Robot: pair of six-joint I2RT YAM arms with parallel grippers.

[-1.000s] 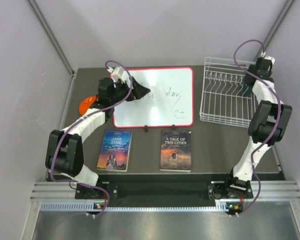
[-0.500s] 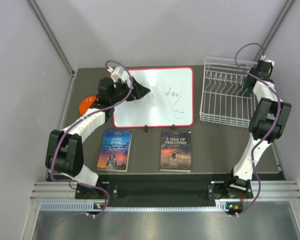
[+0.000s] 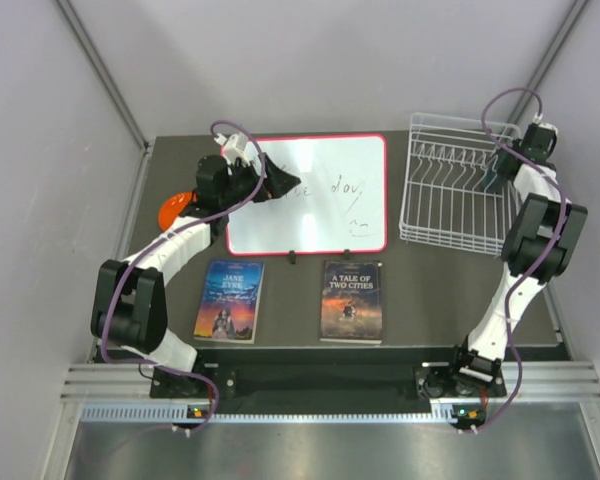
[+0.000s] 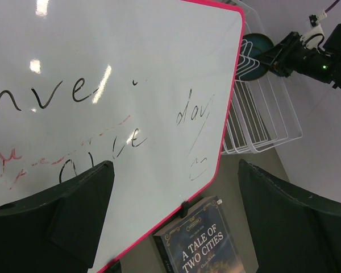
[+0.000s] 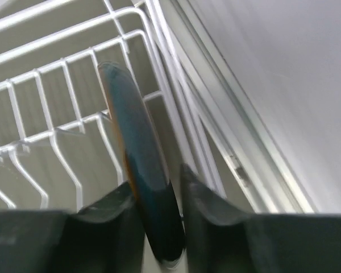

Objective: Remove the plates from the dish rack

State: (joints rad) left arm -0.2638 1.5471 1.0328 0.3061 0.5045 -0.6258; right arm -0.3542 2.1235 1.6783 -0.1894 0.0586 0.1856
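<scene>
The white wire dish rack [image 3: 450, 195] stands at the back right; it also shows in the left wrist view [image 4: 261, 122] and the right wrist view [image 5: 57, 142]. My right gripper [image 3: 500, 168] [image 5: 156, 190] is at the rack's right end, shut on a dark teal-black plate [image 5: 139, 153] held on edge above the wires. That plate also shows in the left wrist view [image 4: 253, 48]. An orange plate [image 3: 170, 210] lies left of the whiteboard. My left gripper [image 3: 282, 183] [image 4: 176, 222] hangs open and empty over the whiteboard. The red and green plates are out of view.
A red-framed whiteboard [image 3: 320, 195] [image 4: 102, 85] lies at the table's middle back. Two books lie in front of it: Jane Eyre [image 3: 229, 299] and A Tale of Two Cities [image 3: 352, 300] [image 4: 207, 244]. Grey walls close in both sides.
My right wrist has shifted a little to the right and down, and the gripper has closed on the dark plate. The left arm has not moved.
</scene>
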